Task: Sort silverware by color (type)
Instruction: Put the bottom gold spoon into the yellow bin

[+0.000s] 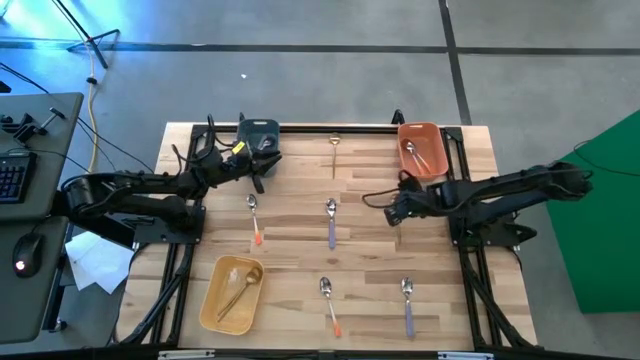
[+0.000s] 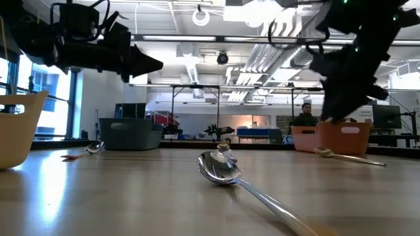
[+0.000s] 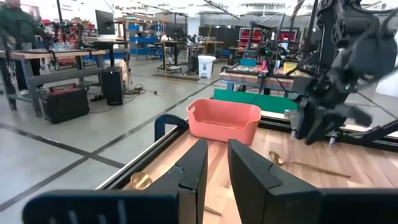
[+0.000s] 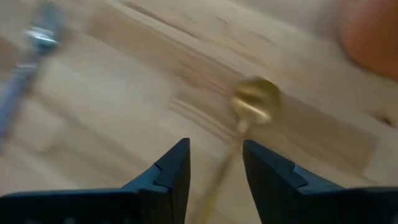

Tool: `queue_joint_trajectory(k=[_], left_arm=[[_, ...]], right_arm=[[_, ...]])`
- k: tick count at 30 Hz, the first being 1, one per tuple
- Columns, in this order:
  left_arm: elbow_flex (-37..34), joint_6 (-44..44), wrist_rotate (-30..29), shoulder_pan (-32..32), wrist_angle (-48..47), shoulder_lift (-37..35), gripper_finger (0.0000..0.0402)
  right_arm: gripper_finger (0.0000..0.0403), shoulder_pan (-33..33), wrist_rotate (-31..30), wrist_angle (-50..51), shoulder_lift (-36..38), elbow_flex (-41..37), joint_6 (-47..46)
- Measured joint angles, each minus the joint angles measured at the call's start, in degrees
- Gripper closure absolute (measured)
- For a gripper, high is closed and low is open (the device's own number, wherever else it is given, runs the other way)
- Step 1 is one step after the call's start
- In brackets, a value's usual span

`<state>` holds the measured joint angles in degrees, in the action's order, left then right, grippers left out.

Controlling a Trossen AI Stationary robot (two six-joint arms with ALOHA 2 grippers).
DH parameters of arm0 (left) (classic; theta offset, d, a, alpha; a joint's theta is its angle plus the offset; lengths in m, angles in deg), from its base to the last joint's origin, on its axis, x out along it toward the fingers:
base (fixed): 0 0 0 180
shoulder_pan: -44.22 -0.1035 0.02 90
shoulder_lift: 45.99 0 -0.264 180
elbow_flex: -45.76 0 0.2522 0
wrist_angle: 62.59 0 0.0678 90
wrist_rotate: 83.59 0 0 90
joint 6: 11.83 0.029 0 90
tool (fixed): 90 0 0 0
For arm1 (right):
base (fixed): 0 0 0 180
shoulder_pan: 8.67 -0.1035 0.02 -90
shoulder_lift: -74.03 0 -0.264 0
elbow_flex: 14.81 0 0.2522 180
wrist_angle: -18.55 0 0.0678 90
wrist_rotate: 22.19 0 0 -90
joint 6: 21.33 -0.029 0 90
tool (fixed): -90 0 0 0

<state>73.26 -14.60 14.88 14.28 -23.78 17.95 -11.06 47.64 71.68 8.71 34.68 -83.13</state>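
My right gripper (image 1: 392, 212) (image 4: 214, 165) is open, low over a gold spoon (image 1: 378, 195) that lies on the wood right of centre. In the right wrist view the spoon's bowl (image 4: 255, 99) lies ahead and its handle runs back between my fingers; I cannot tell whether they touch it. My left gripper (image 1: 262, 158) (image 3: 216, 168) hangs by the dark bin (image 1: 258, 135), its fingers a narrow gap apart and empty. A second gold spoon (image 1: 335, 150) lies near the far edge. Two orange-handled spoons (image 1: 254, 218) (image 1: 330, 302) and two purple-handled spoons (image 1: 331, 222) (image 1: 407, 303) lie flat on the table.
An orange bin (image 1: 432, 132) at the far right holds a spoon. A yellow bin (image 1: 212, 305) at the near left holds gold cutlery. Dark frame rails run along the table's left and right sides. A person stands in the room beyond the table (image 2: 303, 117).
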Motion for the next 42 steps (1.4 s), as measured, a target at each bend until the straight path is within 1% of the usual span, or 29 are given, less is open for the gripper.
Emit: queue_joint_trajectory(k=[3, 7, 10, 15, 16, 23, 26, 32, 33, 37, 42], left_arm=[[0.0, 0.4, 0.0, 0.0, 0.0, 0.0, 0.0349], [0.0, 0.1, 0.0, 0.0, 0.0, 0.0, 0.0349], [0.0, 0.1, 0.0, 0.0, 0.0, 0.0, 0.0349], [0.0, 0.1, 0.0, 0.0, 0.0, 0.0, 0.0349], [0.0, 0.1, 0.0, 0.0, 0.0, 0.0, 0.0349], [0.1, 1.5, -0.1, 0.0, 1.3, 0.0, 0.0349], [0.1, 1.5, -0.1, -0.1, 1.8, 0.0, 0.0349], [0.2, 1.0, 0.0, -0.1, 3.1, 0.0, 0.0349], [0.3, 0.5, 0.0, -0.1, 3.1, 0.0, 0.0349], [0.3, 0.0, 0.3, -0.1, 3.1, 0.0, 0.0349], [0.3, -1.3, 6.0, -0.1, 3.0, 0.0, 0.0349]], right_arm=[[0.0269, 0.8, 0.9, 1.8, -3.9, 0.0, -4.1], [0.0269, 2.8, 5.2, 1.6, -8.5, 0.0, -5.4], [0.0269, 4.5, 5.8, 1.5, -11.6, 0.0, -6.3], [0.0269, 6.6, 5.8, -2.8, -15.2, 0.0, -4.1], [0.0269, 7.0, 6.6, -4.0, -15.8, 0.0, -3.7], [0.0271, 9.8, 8.1, -5.6, -18.2, 0.2, -2.4], [0.0292, 10.3, 8.5, -5.9, -18.2, 0.2, -2.1], [0.0385, 10.4, 8.5, -7.5, -17.7, 0.1, 0.9], [0.0393, 10.4, 8.6, -7.9, -17.7, 0.0, 1.9], [0.0391, 10.4, 9.3, -8.3, -17.9, 1.6, 6.8], [0.0398, 10.4, 9.2, -12.4, -14.9, 3.5, 14.1]])
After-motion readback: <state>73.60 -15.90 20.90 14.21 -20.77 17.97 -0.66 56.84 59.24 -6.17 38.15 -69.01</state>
